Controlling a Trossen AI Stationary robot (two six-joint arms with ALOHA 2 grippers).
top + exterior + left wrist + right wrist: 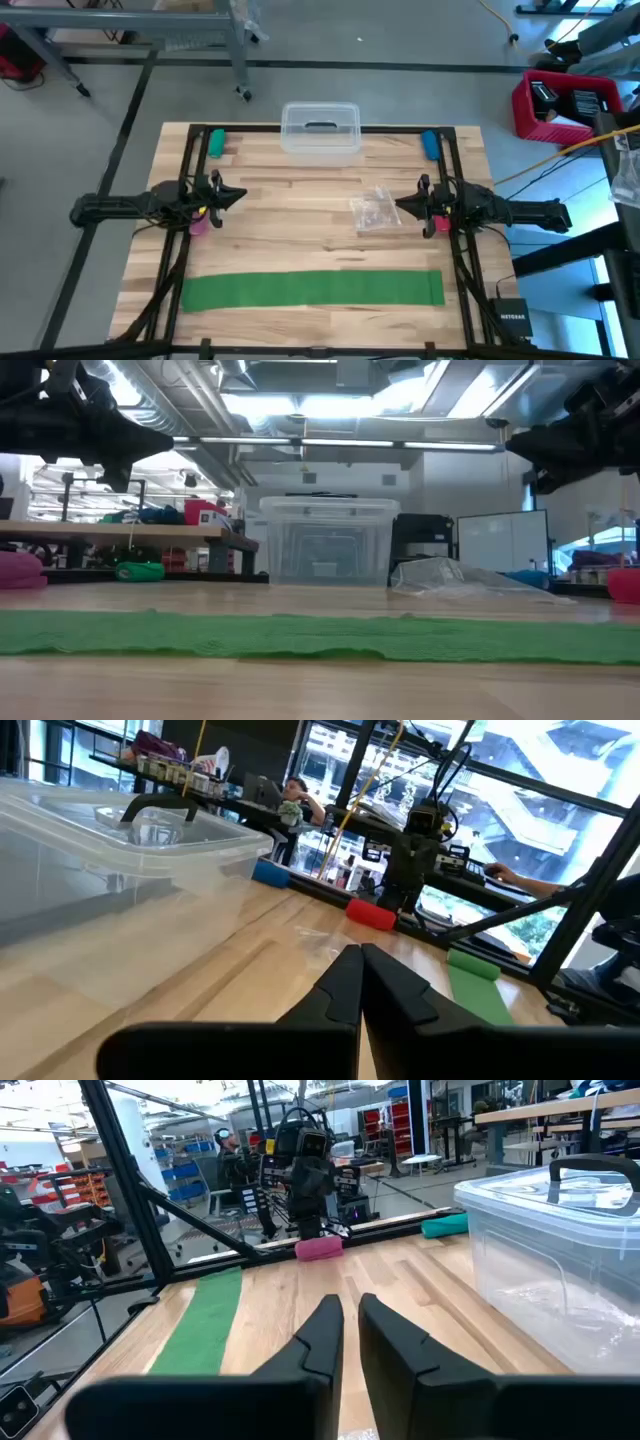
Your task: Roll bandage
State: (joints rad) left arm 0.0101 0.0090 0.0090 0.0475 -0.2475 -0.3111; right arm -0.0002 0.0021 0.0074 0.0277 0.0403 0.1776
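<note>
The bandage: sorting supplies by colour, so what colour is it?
Bright green; the bandage shows best in the high view.

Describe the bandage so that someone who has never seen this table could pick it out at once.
On the wooden table, look along the edge opposite the clear plastic box. The bandage lies flat and unrolled there, spanning much of the table's width. It is the only long, bright green strip; the small green cylinder sits in a far corner, and the clear bag is crumpled near the middle.
</note>
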